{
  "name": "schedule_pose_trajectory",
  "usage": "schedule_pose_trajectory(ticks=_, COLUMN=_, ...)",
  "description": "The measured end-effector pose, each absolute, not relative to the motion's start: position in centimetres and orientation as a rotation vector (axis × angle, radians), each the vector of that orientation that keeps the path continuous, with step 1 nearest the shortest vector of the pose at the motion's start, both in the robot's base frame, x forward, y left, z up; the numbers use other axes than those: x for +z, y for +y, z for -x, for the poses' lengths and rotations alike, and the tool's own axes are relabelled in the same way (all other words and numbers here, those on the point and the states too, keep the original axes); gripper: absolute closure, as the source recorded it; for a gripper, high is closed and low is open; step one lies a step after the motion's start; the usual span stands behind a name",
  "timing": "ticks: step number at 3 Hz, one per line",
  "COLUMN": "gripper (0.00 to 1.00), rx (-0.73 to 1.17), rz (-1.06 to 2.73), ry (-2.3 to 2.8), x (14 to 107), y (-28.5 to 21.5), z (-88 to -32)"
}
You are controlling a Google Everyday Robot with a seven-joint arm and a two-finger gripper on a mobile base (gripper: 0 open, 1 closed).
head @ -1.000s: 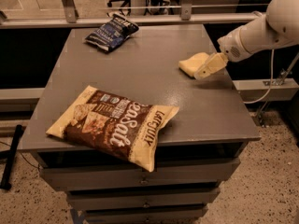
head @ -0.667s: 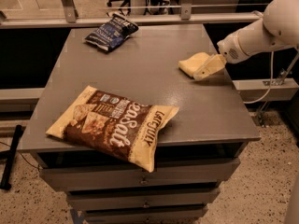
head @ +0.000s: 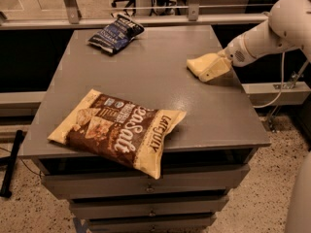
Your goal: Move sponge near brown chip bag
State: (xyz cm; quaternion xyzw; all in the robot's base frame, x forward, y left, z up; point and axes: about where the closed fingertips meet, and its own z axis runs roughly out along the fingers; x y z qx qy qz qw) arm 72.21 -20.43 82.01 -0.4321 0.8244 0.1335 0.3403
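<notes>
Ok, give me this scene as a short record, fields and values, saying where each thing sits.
table: grey, drawers below
sponge: right side of the table, at the gripper
gripper: low over the table's right side, arm reaching in from the right
brown bag: front left, lying flat, one end over the front edge
blue bag: far left corner
sponge to brown bag: apart, bare tabletop between
task: not yet done

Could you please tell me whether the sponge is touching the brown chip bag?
Apart. The camera view shows bare table between the sponge, at the far right by the tool, and the brown chip bag at the front left.
</notes>
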Motion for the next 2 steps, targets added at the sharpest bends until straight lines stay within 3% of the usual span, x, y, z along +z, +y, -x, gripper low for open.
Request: schedule_pose_trajectory(ticks=2, gripper=0.84, rx=0.365, rz=1.149, ry=2.096, x=84.1, y=-19.3, z=-71.4)
